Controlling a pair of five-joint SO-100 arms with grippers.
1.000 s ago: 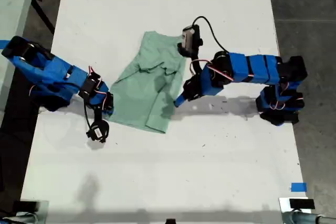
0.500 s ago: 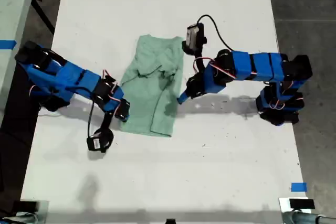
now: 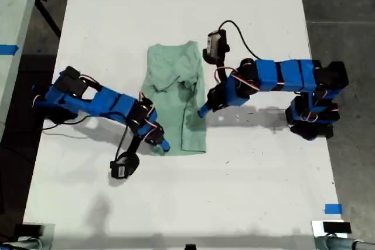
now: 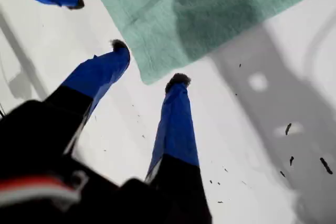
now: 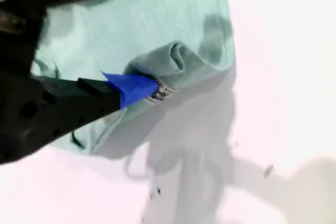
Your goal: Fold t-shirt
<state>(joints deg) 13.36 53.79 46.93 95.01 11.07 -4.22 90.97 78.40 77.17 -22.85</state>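
Note:
The pale mint-green t-shirt (image 3: 176,92) lies as a narrow crumpled strip in the middle of the white table (image 3: 176,4). My first gripper (image 3: 163,143) reaches in from the exterior view's left. It stands open (image 4: 149,61) with the shirt's near corner (image 4: 220,9) between its two fingertips. My second gripper (image 3: 202,111) comes from the exterior view's right. It is partly open above the t-shirt's edge. Both of its fingers show. Only the first wrist view catches the other gripper's blue tip beside the cloth.
The second arm's base (image 3: 310,115) stands at the table's edge on the exterior view's right, with dark floor beyond. A piece of blue tape (image 3: 333,208) marks the exterior view's lower right corner. Bare white table surrounds the shirt.
My first arm swept toward the exterior view's right and bottom, carrying the shirt's edge with it. The shirt went from a slanted spread to a narrower upright strip. My second gripper hardly moved.

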